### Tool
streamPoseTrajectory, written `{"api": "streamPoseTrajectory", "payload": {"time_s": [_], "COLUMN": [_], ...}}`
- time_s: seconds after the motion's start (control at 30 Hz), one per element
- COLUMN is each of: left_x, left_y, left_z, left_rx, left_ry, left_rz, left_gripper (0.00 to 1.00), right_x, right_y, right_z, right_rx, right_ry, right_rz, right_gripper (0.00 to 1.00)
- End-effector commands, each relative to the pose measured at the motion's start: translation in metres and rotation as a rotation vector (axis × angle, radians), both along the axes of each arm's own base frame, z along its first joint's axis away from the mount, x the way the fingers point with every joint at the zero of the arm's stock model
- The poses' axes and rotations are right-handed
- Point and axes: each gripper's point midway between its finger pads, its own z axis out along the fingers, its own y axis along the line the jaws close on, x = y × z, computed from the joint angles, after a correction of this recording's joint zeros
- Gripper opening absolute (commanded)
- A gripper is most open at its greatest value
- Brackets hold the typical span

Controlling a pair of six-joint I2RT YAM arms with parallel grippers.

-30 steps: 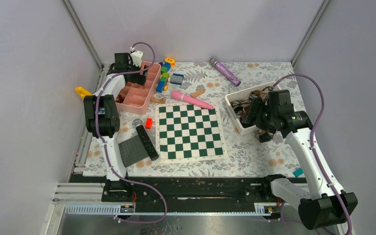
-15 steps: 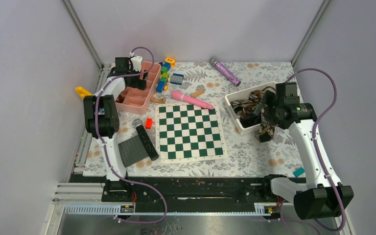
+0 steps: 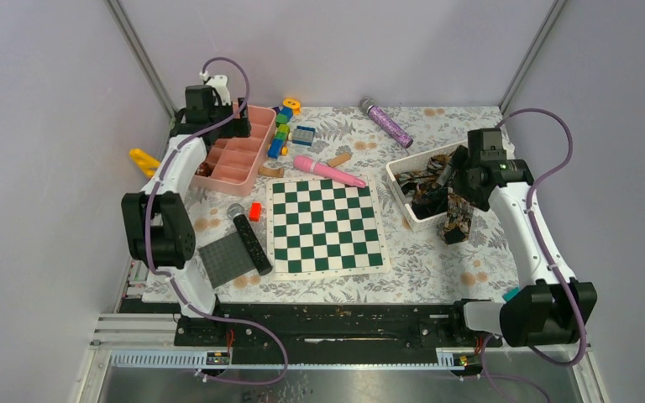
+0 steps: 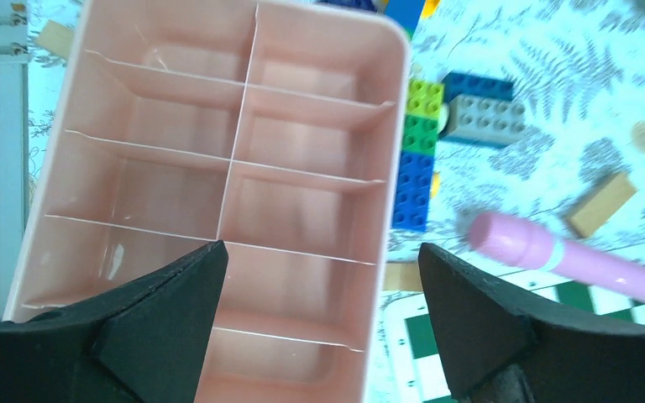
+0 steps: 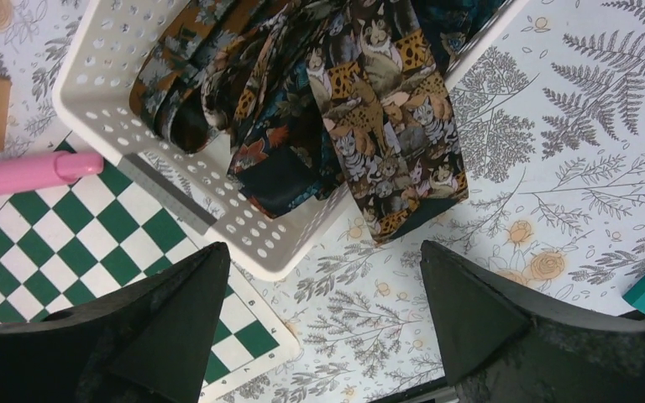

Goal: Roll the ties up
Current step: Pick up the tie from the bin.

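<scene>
Right hand (image 5: 321, 252): my fingers stand wide apart, gripping nothing, hovering over a corner of the basket (image 5: 101, 75).
Ties (image 5: 369, 109): bunched in the basket; one printed with cats hangs over the rim, its end lying on the table (image 5: 571, 168).
Basket: white, perforated, just beside the chessboard (image 5: 67, 243).
Left hand (image 4: 321, 250): fingers spread as well, empty, above the pink tray (image 4: 302, 210).
Tray: divided into compartments; blocks (image 4: 411, 168) lie just beside its wall.

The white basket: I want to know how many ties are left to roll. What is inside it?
A tangled heap of patterned ties lies in the basket; a cat-print tie hangs over its rim onto the table. The heap hides whatever lies beneath, so the count is unclear.
</scene>
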Motion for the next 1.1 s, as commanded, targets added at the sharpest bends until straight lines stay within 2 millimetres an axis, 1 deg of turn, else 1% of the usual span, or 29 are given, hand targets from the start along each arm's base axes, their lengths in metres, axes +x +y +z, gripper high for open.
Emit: {"api": "streamPoseTrajectory", "payload": {"time_s": [0.0,0.1,0.17,0.3,0.37,0.4,0.5,0.63,0.73,0.83,0.9,0.93,1.07], "left_x": [-0.017,-0.034,-0.048,-0.08,-0.096,-0.103,-0.117,-0.121,-0.121,-0.123,-0.124,-0.124,-0.125], "left_y": [-0.022,-0.037,-0.052,-0.08,-0.094,-0.098,-0.099,-0.1,-0.105,-0.107,-0.108,-0.108,-0.111], "left_z": [0.043,0.061,0.072,0.079,0.078,0.077,0.071,0.066,0.064,0.062,0.063,0.064,0.066], "left_rx": [-0.116,-0.062,-0.072,-0.134,-0.16,-0.159,-0.15,-0.156,-0.161,-0.164,-0.168,-0.171,-0.18], "left_ry": [-0.045,-0.04,-0.032,-0.027,-0.016,-0.014,-0.022,-0.027,-0.019,-0.014,-0.015,-0.015,-0.019], "left_rz": [0.099,0.112,0.107,0.048,-0.018,-0.038,-0.051,-0.058,-0.075,-0.08,-0.087,-0.09,-0.1], "left_gripper": [0.88,0.88,0.88,0.89,0.89,0.89,0.89,0.89,0.88,0.88,0.88,0.88,0.88], "right_x": [0.021,0.027,0.033,0.047,0.05,0.051,0.047,0.042,0.041,0.042,0.044,0.044,0.057], "right_y": [-0.015,-0.014,-0.01,0.009,0.014,0.013,-0.005,-0.035,-0.05,-0.061,-0.063,-0.074,-0.08], "right_z": [0.012,0.006,0.001,-0.011,-0.018,-0.021,-0.025,-0.024,-0.024,-0.027,-0.031,-0.035,-0.043], "right_rx": [-0.049,-0.047,-0.03,0.062,0.087,0.081,-0.012,-0.165,-0.233,-0.264,-0.262,-0.26,-0.217], "right_ry": [-0.05,-0.031,-0.029,-0.018,0.001,0.01,0.036,0.071,0.093,0.112,0.125,0.137,0.131], "right_rz": [-0.071,-0.077,-0.063,-0.019,-0.009,-0.012,-0.049,-0.118,-0.15,-0.18,-0.182,-0.209,-0.19], "right_gripper": [0.91,0.9,0.85,0.71,0.69,0.69,0.7,0.79,0.82,0.83,0.84,0.84,0.84]}}
